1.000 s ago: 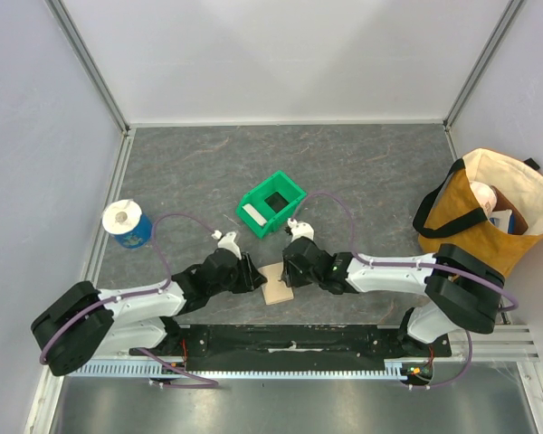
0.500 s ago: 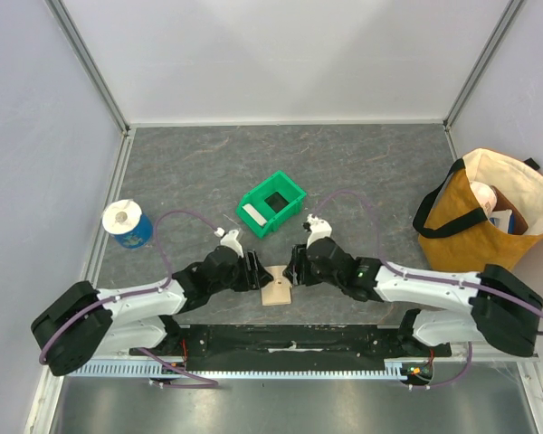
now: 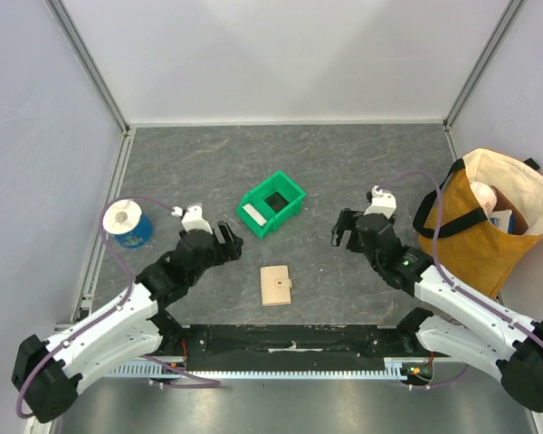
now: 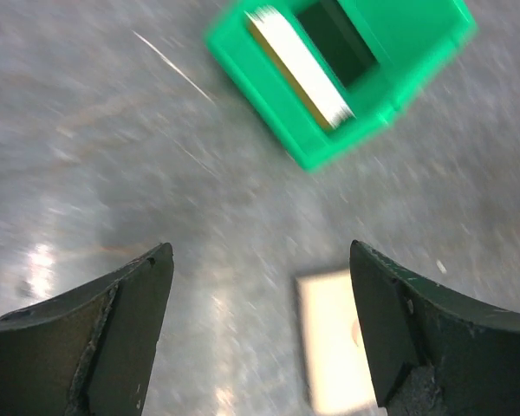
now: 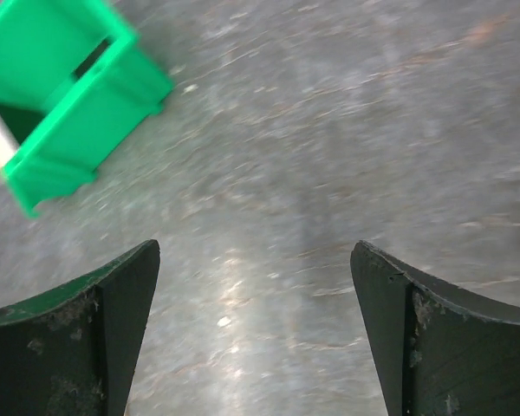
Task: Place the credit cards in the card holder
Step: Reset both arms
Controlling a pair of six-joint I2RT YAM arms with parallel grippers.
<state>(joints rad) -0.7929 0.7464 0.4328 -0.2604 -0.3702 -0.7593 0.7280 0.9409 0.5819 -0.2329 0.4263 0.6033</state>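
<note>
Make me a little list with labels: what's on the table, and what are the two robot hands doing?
Card holder: tan, closed, lying flat, untouched
Credit cards: whitish, in the green bin
Left gripper: open, empty, left of the holder
Right gripper: open, empty, right of the holder
Tote bag: far right

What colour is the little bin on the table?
The bin is bright green, seen best from the top camera.

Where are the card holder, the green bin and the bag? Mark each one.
card holder [image 3: 275, 285], top view, middle of its tan cover.
green bin [image 3: 295, 195], top view, its right wall.
bag [image 3: 452, 226], top view, its brown side.
</note>
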